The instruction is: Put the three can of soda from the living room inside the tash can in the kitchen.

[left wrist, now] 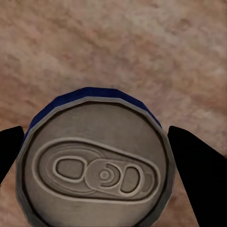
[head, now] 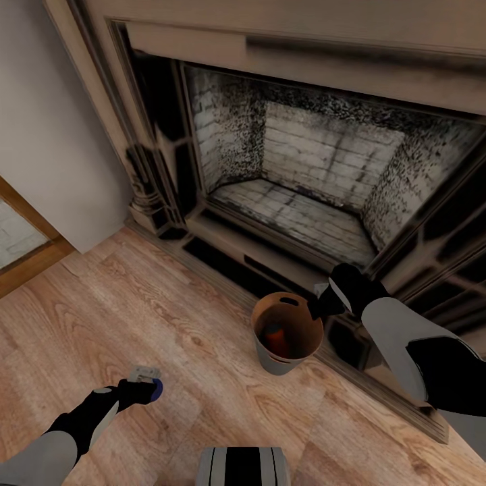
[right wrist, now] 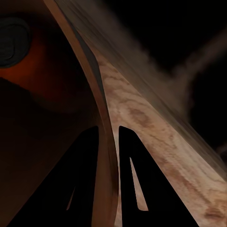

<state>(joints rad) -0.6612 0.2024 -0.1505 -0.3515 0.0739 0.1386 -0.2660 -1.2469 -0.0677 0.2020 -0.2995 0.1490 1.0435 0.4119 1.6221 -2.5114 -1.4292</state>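
The tash can (head: 291,358) stands on the wood floor in front of the living room fireplace, and one orange can of soda (head: 275,337) lies inside it. My right gripper (head: 317,305) is shut on its rim; in the right wrist view the fingers (right wrist: 137,184) straddle the bucket wall (right wrist: 101,113), with the orange can (right wrist: 28,71) below. Near the lower left, my left gripper (head: 147,386) is shut on a dark blue can of soda (head: 156,389). Its silvery top (left wrist: 97,165) sits between the two fingers (left wrist: 198,165) in the left wrist view.
The fireplace (head: 304,182) with its raised hearth step (head: 270,260) runs across the back and right. A pale wall (head: 54,135) and a wood-framed glass door (head: 20,250) are at the left. Open wood floor (head: 155,310) lies between the arms.
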